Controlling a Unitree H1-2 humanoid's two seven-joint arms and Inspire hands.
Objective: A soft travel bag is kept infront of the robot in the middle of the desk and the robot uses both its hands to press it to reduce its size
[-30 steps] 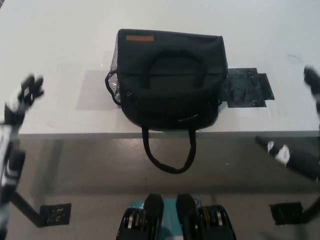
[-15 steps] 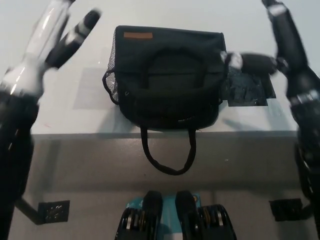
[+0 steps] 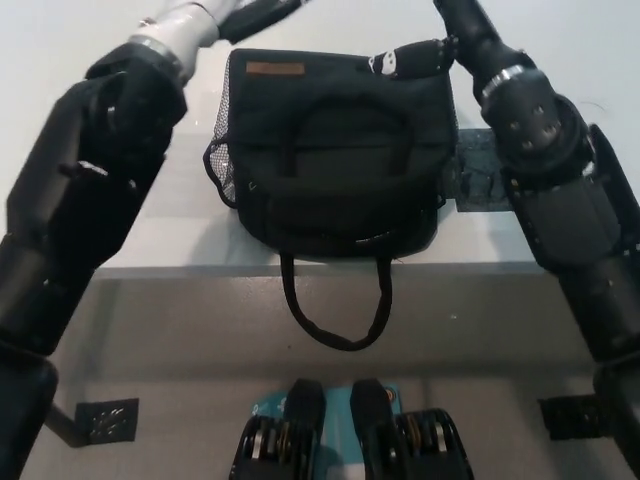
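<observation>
A black soft travel bag [image 3: 340,160] with a brown label [image 3: 277,69] stands in the middle of the white desk [image 3: 170,235]. One of its handles [image 3: 335,315] hangs over the front edge. My left arm reaches up along the bag's left side; the left hand [image 3: 250,12] is at the bag's far left corner, mostly cut off by the picture's top. My right arm rises along the bag's right side. The right hand [image 3: 425,52] is at the far right corner, open, with one finger [image 3: 400,60] above the bag's far top edge.
A dark flat mat [image 3: 485,180] lies on the desk right of the bag, partly under my right arm. A grey patch [image 3: 190,170] marks the desk left of the bag. Black foot plates [image 3: 105,425] of the desk show on the floor.
Both arms have swung in from the desk's sides and closed in on the bag's far corners. The right hand's finger now is above the bag's far edge. The bag has not moved.
</observation>
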